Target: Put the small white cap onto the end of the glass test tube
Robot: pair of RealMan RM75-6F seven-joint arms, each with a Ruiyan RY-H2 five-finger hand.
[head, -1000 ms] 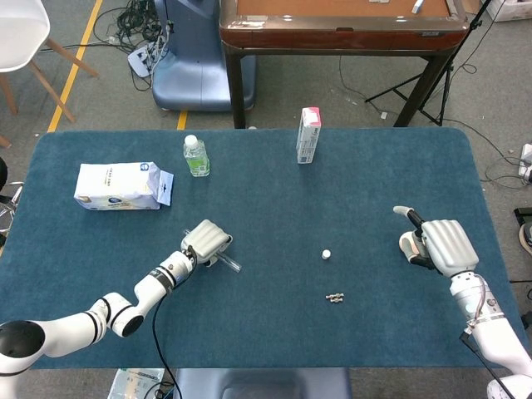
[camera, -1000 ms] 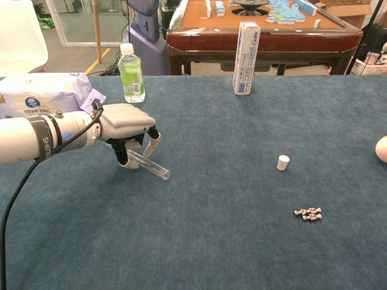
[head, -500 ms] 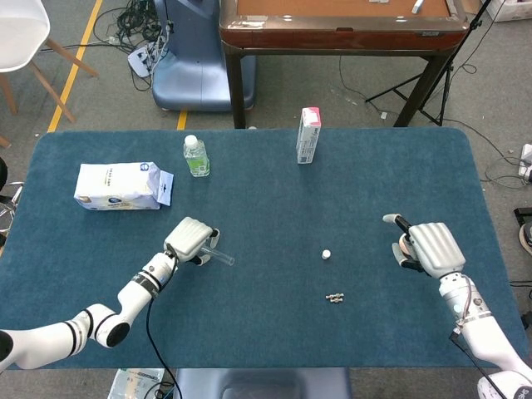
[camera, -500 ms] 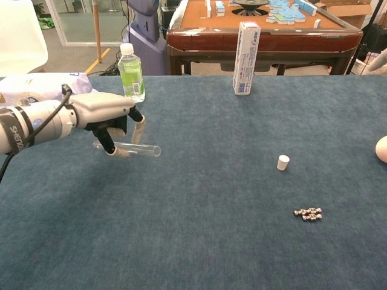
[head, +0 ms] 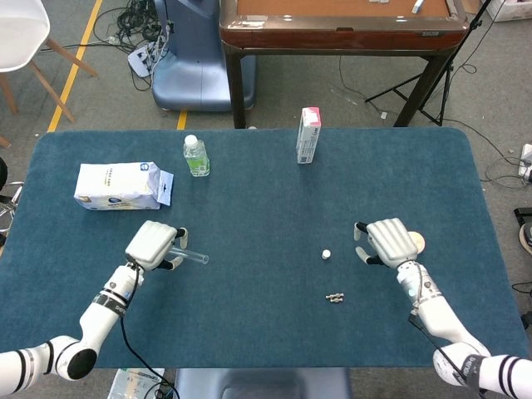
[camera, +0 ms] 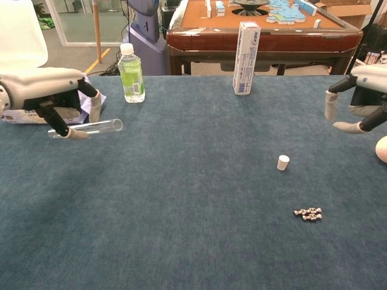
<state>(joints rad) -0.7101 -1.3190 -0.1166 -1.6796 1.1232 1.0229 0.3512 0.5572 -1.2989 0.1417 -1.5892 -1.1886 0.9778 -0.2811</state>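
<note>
My left hand (head: 154, 243) (camera: 51, 96) holds the clear glass test tube (head: 192, 257) (camera: 94, 127) lifted off the blue table, the tube level with its open end pointing right. The small white cap (head: 327, 253) (camera: 282, 162) stands alone on the cloth right of centre. My right hand (head: 389, 241) (camera: 361, 96) hovers to the right of the cap with its fingers spread downward and nothing in them.
A small chain of metal beads (head: 335, 297) (camera: 308, 212) lies just in front of the cap. At the back stand a green bottle (head: 196, 156) (camera: 130, 72) and a tall carton (head: 307, 135) (camera: 246, 49). A white bag (head: 116, 186) lies at far left. A pale disc (head: 415, 242) sits under the right hand.
The left hand has carried the tube up and leftward, toward the robot. The right hand has moved left, closer to the cap, and come down into the chest view.
</note>
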